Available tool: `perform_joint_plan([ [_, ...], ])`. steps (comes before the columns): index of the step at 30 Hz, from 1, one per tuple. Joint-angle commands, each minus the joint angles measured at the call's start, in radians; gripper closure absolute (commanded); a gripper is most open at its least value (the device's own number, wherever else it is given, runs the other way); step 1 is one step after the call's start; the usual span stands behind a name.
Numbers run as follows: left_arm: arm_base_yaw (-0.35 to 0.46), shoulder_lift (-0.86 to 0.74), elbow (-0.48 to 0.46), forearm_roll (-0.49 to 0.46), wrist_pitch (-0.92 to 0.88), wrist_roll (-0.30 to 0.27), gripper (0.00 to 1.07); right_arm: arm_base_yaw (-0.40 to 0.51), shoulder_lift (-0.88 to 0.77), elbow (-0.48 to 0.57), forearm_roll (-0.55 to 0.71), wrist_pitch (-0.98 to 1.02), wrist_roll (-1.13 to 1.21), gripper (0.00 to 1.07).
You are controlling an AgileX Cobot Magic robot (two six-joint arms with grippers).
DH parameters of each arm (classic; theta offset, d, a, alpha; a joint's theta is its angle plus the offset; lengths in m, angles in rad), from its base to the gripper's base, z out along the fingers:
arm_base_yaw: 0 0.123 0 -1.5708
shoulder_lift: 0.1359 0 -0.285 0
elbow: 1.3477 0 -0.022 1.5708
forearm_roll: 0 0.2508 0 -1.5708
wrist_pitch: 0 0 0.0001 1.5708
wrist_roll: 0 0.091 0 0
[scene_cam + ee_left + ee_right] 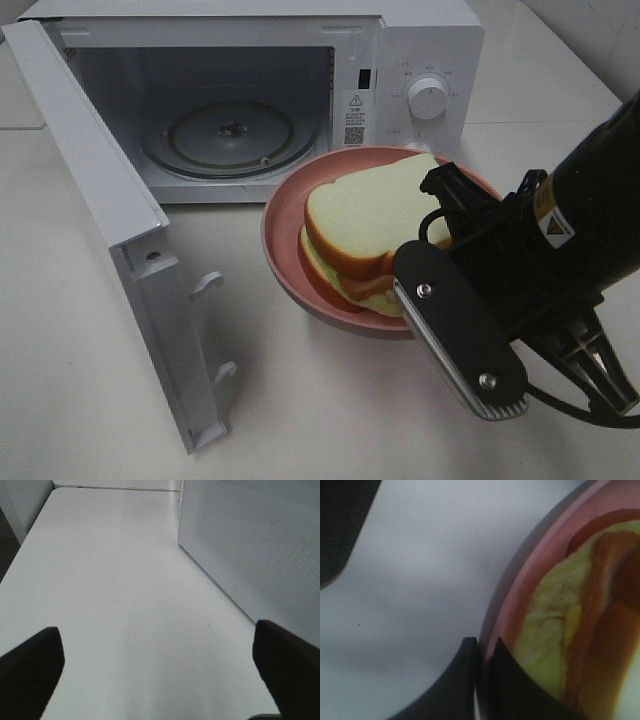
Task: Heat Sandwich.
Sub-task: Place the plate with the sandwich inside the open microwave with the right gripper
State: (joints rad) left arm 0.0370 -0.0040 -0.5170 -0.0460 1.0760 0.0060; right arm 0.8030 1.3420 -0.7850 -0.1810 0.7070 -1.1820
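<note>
Sandwich (375, 215): centre of the high view, lying on the pink plate (280, 250); its lower right part is hidden behind the right arm.
Plate: just before the open microwave (420, 60); whether it touches the table (300, 420) is unclear.
Right pincer (482, 647): pressed together on the plate's rim, blurred.
Left pincer (157, 632): spread wide over the table, tips cut off at the lower corners.

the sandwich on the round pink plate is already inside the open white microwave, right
No. The white-bread sandwich on the round pink plate is outside, in front of the open white microwave, not inside it. The exterior high view shows this.
</note>
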Motion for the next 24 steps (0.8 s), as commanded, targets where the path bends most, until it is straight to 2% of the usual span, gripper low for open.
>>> perform_joint_plan([
  [1,0.000,-0.019,0.000,-0.004,-0.010,-0.006,0.09,0.001,-0.014,0.001,0.005,-0.024,-0.085,1.05],
  [4,0.000,-0.019,0.000,-0.004,-0.010,-0.006,0.09,0.001,-0.013,0.001,0.004,-0.026,-0.108,1.07],
  [20,0.000,-0.019,0.000,-0.004,-0.010,-0.006,0.09,-0.001,0.048,-0.001,0.009,-0.072,-0.194,1.07],
  [24,0.000,-0.019,0.000,-0.004,-0.010,-0.006,0.09,-0.047,0.048,-0.001,0.060,-0.083,-0.246,1.07],
])
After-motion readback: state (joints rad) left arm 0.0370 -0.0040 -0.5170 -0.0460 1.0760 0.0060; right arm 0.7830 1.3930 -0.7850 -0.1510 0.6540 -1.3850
